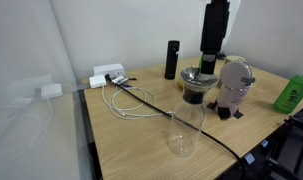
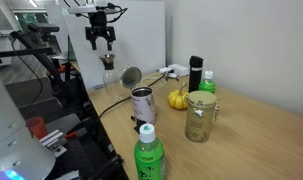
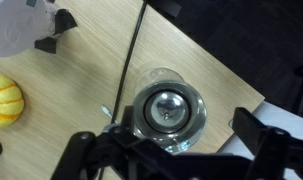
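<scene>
Overhead, the gripper hangs with its jaws spread wide and nothing between them, directly above a glass flask that stands upright close to the table's edge. A black cable runs just beside the flask, while a yellow fruit lies well apart from it, farther in from that edge.

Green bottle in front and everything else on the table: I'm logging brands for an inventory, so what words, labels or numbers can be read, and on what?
No text can be read in any view.
Front green bottle: there is printing on the label, but it is too blurred to read.
Rear green bottle: too small to read.
Glass vessel: no marking visible.
</scene>
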